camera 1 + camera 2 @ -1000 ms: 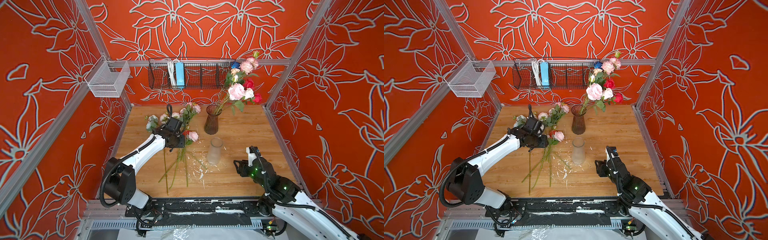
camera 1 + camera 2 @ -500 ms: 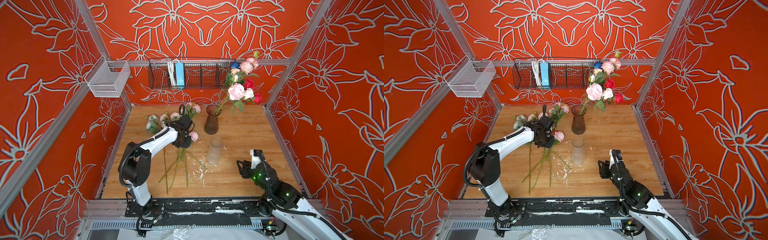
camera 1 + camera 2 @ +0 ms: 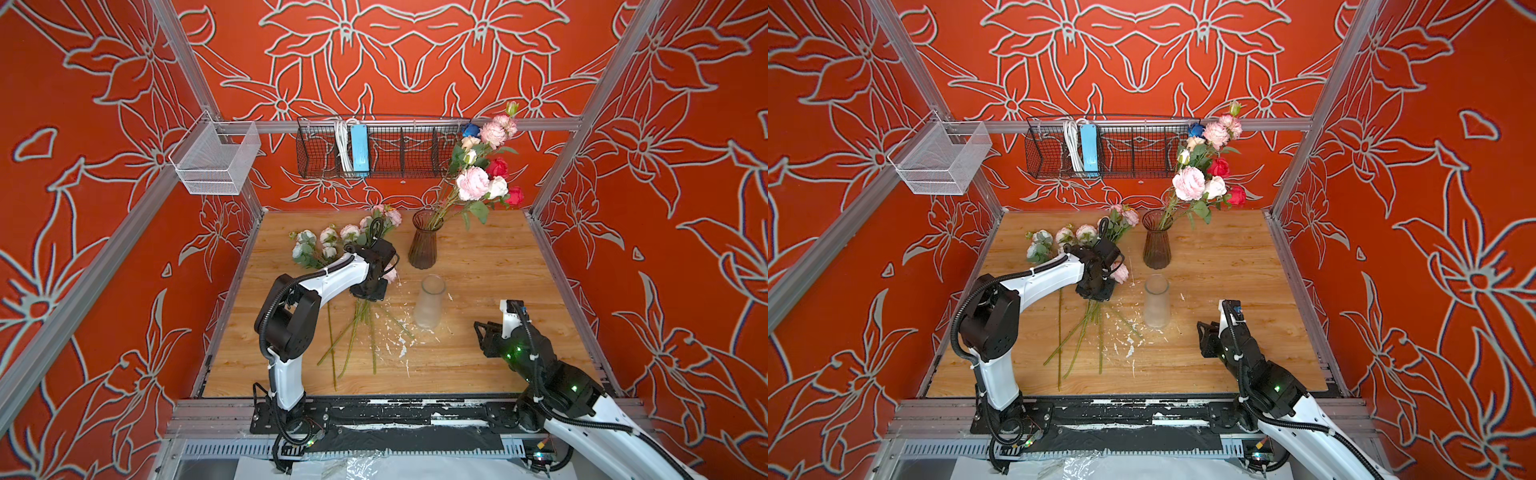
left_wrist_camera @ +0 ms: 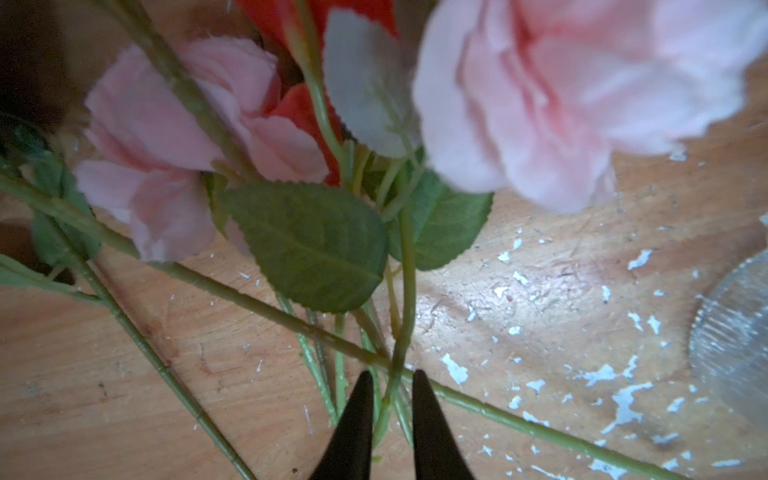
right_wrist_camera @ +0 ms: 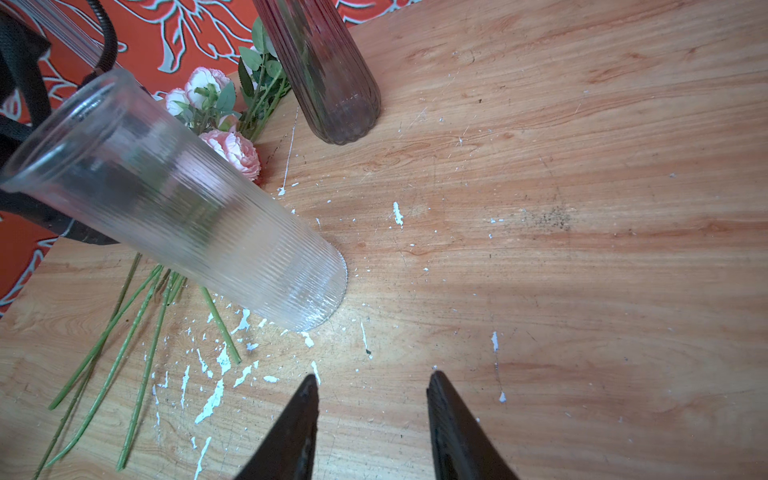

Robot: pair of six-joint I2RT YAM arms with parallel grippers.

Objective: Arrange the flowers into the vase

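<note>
The walls [image 3: 124, 124] were orange-red with pale lily outlines. The desk [image 3: 498, 270] was woodgrain, flecked white. The flowers [image 3: 349, 232] showed pink and white with green stems; the vase [image 3: 422, 249] was ribbed smoky brown.

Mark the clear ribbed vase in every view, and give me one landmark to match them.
Top view: clear vase upright, mid-way across the wooden table, nearer the camera than the brown vase.
Top view: clear vase in the same spot, in front of the brown vase.
Left wrist view: only a sliver of the clear vase at the picture's edge.
Right wrist view: whole clear vase, close up.
Landmark: white flecks beside its base.
</note>
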